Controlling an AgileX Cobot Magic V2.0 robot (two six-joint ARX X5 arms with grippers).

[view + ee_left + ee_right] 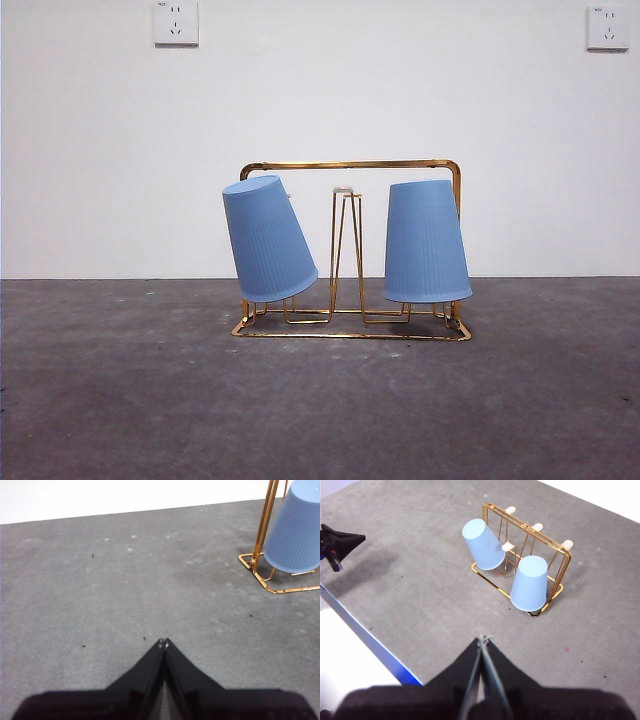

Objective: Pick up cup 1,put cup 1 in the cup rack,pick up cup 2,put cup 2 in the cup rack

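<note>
The gold wire cup rack (350,164) stands mid-table. Two blue cups hang upside down on its pegs: one (268,240) on the left side leans outward, the other (427,242) on the right side sits nearly straight. In the right wrist view both cups (484,544) (529,583) and the rack (530,529) lie well ahead of my right gripper (483,640), which is shut and holds nothing. My left gripper (163,642) is also shut and holds nothing, off to the side of the rack (264,527) and one cup (295,527). Neither arm shows in the front view.
A grey table top (120,400) spreads all around the rack. A white wall with two sockets (176,22) (607,27) stands behind. The table's blue-lined edge (365,635) runs near the right arm. The left gripper's black tip (340,542) shows far from the rack.
</note>
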